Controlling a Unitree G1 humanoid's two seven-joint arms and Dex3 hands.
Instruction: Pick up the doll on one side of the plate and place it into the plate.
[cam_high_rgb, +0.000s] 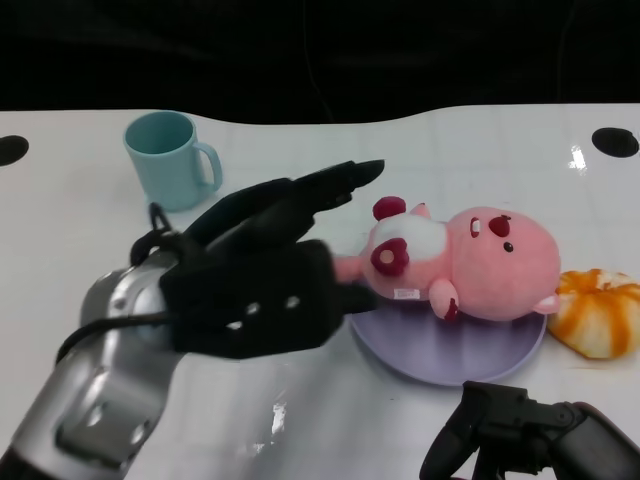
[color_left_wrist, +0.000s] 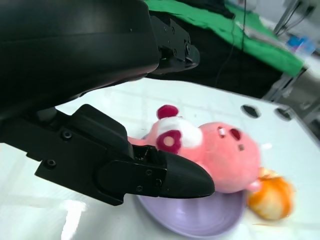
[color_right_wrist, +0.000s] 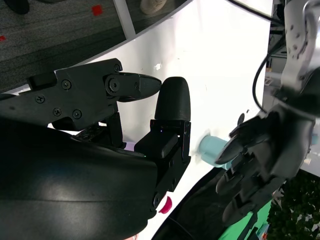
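You see the pink doll (cam_high_rgb: 470, 262) lying on the lavender plate (cam_high_rgb: 440, 348) on the white table (cam_high_rgb: 80, 220). Your left hand (cam_high_rgb: 262, 280) hovers beside it, fingers spread, empty. The right hand (cam_high_rgb: 530, 435) is held above the table; its grip can't be told.

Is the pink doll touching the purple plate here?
Touching: the head view shows the doll lying on the plate, with no gap.

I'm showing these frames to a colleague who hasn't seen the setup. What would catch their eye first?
The pink doll lying on the lavender plate at centre, head toward the orange plush beside the plate. Next, the big black left hand, fingers apart, right by the doll's feet, with a teal mug behind it.
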